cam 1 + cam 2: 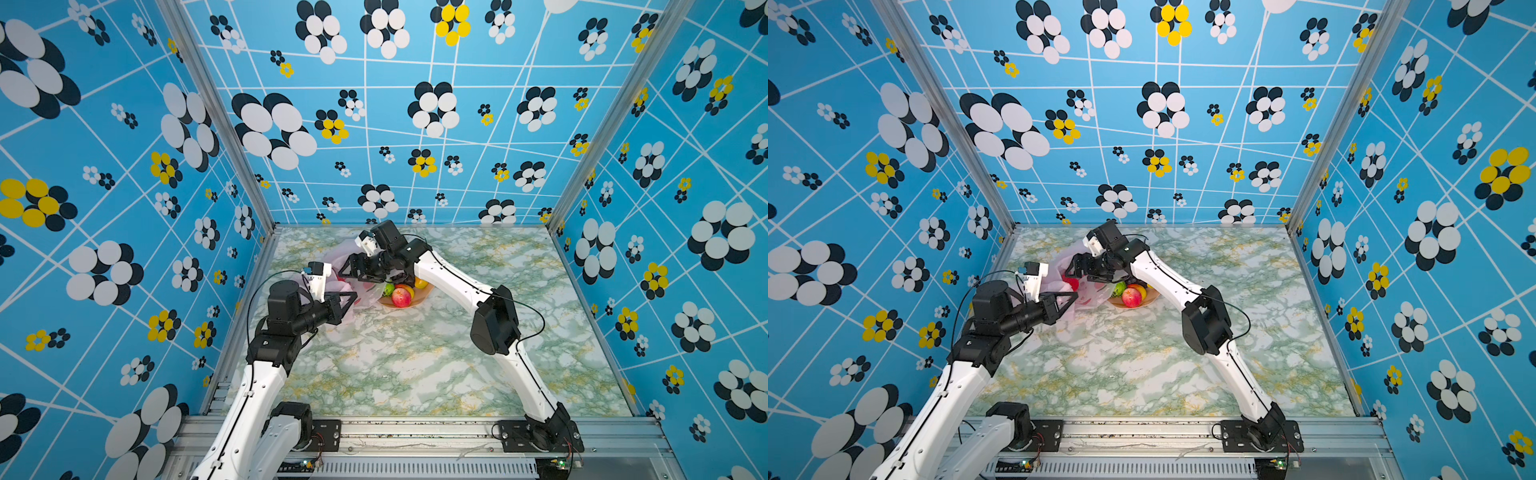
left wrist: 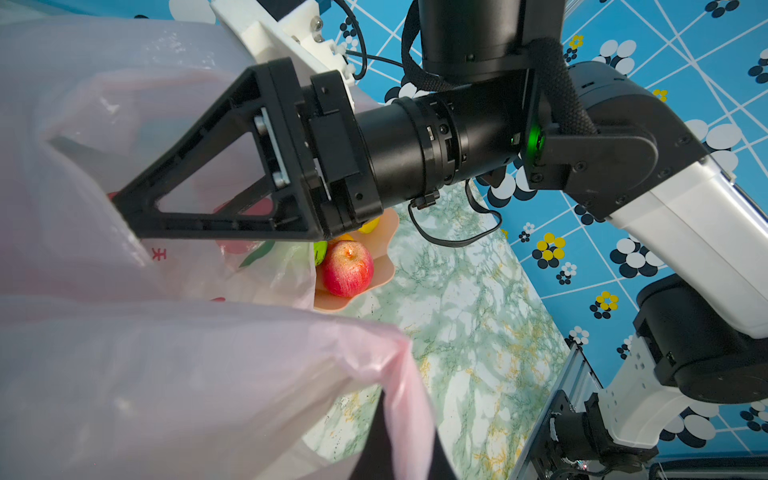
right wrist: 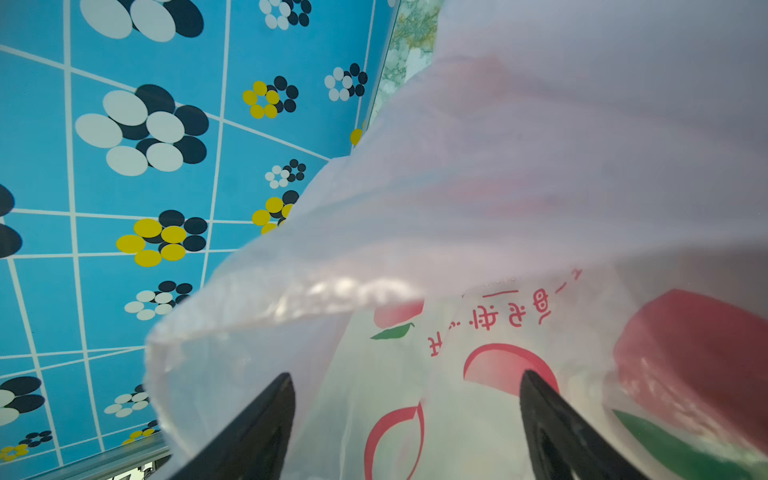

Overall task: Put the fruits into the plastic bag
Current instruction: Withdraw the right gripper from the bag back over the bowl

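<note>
Left gripper, pressed together, pinches the rim of the crinkly, translucent plastic bag. Beside it, a scalloped peach bowl holds 1 round red apple. Farther back, the right gripper stands spread inside the bag, near 1 red fruit.
</note>
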